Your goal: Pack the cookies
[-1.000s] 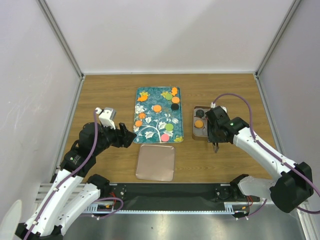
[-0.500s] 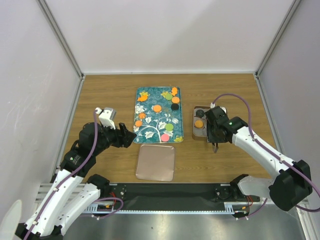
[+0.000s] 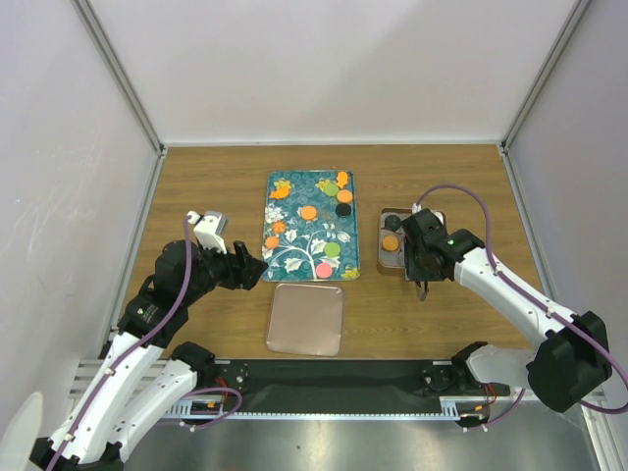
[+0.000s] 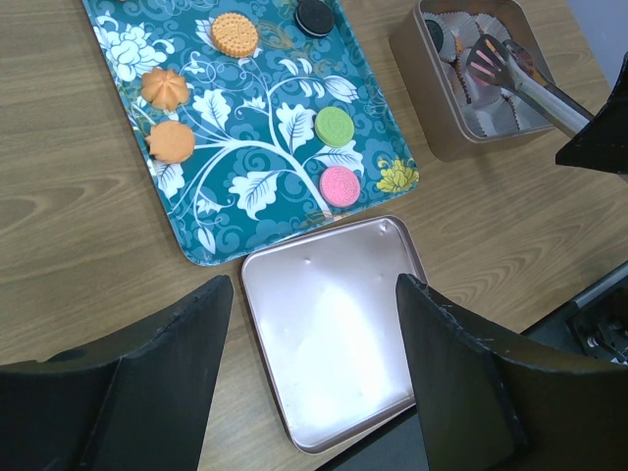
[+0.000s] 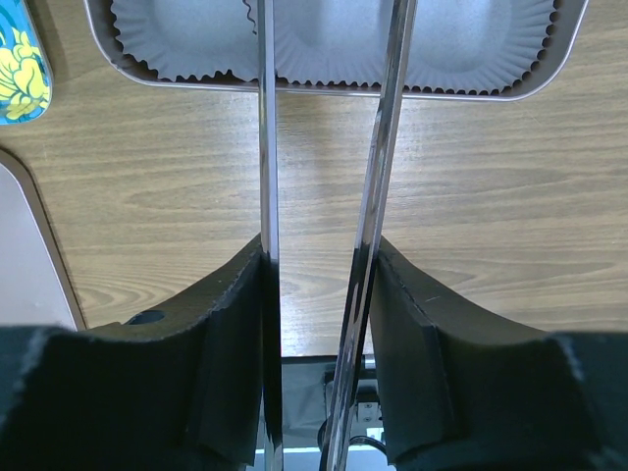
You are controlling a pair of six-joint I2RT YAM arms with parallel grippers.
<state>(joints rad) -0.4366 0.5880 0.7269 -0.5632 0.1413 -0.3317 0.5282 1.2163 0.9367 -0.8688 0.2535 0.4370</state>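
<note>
Right end effector (image 5: 316, 294) held still, gripping tongs (image 5: 267, 147) above the tin (image 5: 324, 90) just ahead; remaining cookies (image 4: 335, 126) likely need fetching next.

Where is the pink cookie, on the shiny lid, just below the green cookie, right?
Not on the lid. The pink cookie lies on the teal tray, just below the green cookie. The shiny lid sits beside the tray, with nothing pink on it. The left wrist view shows this.
</note>
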